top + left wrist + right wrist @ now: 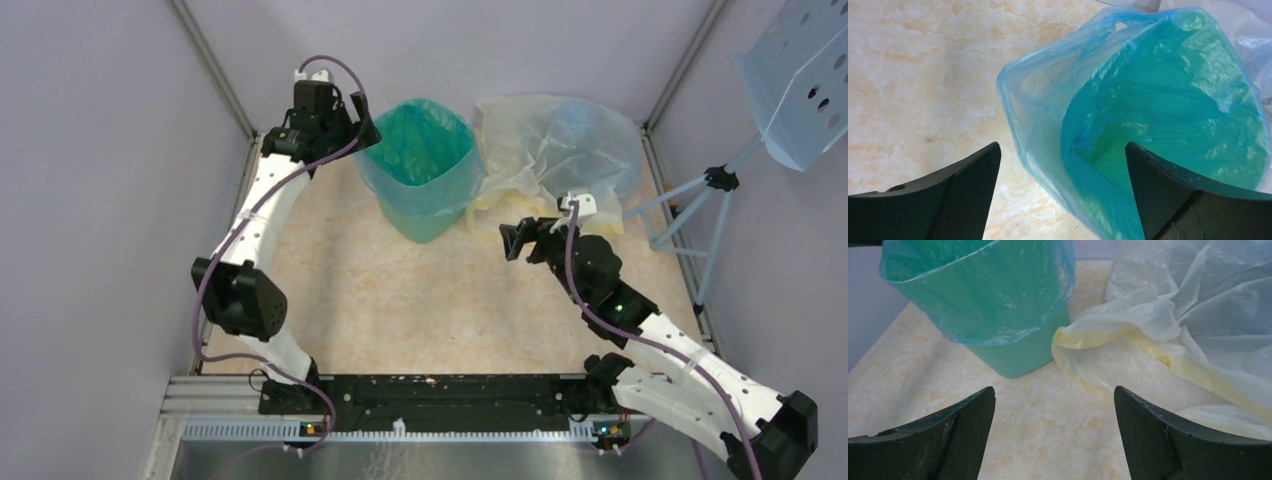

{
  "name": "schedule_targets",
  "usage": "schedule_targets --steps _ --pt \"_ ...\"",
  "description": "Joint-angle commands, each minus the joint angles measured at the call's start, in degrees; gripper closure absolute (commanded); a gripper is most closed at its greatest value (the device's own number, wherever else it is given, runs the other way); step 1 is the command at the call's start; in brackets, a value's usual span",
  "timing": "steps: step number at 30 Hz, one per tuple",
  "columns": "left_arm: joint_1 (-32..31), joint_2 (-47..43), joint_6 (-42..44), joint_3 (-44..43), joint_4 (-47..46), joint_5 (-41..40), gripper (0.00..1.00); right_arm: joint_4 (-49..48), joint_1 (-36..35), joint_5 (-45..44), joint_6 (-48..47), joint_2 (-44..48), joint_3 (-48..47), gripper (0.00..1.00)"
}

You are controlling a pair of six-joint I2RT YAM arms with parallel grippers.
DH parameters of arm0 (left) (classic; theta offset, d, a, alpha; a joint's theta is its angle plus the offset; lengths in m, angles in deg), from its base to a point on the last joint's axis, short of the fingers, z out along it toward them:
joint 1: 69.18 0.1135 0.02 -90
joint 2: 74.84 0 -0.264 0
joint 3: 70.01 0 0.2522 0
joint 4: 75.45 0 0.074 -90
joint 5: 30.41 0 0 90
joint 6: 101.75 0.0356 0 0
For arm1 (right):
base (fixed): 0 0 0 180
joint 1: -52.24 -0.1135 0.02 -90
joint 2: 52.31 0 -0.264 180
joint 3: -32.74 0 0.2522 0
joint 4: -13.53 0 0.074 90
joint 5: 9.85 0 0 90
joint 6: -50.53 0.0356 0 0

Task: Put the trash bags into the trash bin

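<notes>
Two loose trash bags (pixel 555 150), one pale yellowish and one light blue as far as I can tell, lie crumpled on the table (pixel 380 300) at the three o'clock side of the trash bin (pixel 428 222), touching it. Another blue bag (pixel 420 150) sits inside the bin, its mouth folded over the rim, so that part looks done. The left gripper (pixel 362 128) hangs at the bin's ten o'clock with jaws spread wide astride the lined rim, gripping nothing; probably it is there to tend the liner's edge. The right gripper (pixel 515 243), at the bin's four o'clock, is also wide and empty, facing the yellowish folds, well placed to take them next.
</notes>
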State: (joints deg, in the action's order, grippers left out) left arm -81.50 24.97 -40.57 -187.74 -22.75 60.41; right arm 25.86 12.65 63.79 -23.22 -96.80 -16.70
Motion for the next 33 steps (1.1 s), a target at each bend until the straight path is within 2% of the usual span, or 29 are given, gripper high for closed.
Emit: schedule_targets --steps 1,6,9,12,15,18,21,25,29,33 --pt "0.2 -14.1 0.3 8.5 -7.1 -4.2 0.01 -9.1 0.4 -11.9 -1.2 2.0 3.7 0.08" --pt "0.2 -29.9 6.0 28.9 -20.5 -8.4 0.01 -7.3 3.3 -15.9 -1.6 1.6 4.4 0.05" --pt "0.2 -38.7 9.8 41.3 -28.0 -11.5 0.01 -7.8 13.1 -8.8 4.3 3.0 6.6 0.05" --pt "0.2 -47.4 9.8 54.6 -35.8 -15.9 0.01 -9.4 24.5 0.2 10.2 4.2 8.9 0.05" --pt "0.2 -52.1 8.1 66.8 -44.0 -16.2 0.01 -13.1 26.7 -3.9 6.9 3.9 11.4 0.05" --pt "0.2 -53.2 6.9 74.3 -50.5 -15.4 0.01 -13.7 26.7 -6.7 -1.0 3.0 12.6 0.05" --pt "0.2 -52.1 10.0 78.0 -54.2 -15.6 0.01 -19.5 26.7 -6.0 -9.4 3.5 16.6 0.05" --pt "0.1 -48.5 15.9 82.7 -63.6 -15.5 0.01 -26.2 26.7 -5.5 -10.1 0.2 21.2 0.05" --pt "0.2 -44.0 19.9 87.0 -73.7 -16.2 0.01 -46.6 26.7 -8.9 -13.8 -9.5 29.7 0.05" --pt "0.5 -38.5 20.4 86.5 -75.8 -22.7 0.01 -68.0 26.8 -13.0 -17.1 -24.1 31.9 0.03"
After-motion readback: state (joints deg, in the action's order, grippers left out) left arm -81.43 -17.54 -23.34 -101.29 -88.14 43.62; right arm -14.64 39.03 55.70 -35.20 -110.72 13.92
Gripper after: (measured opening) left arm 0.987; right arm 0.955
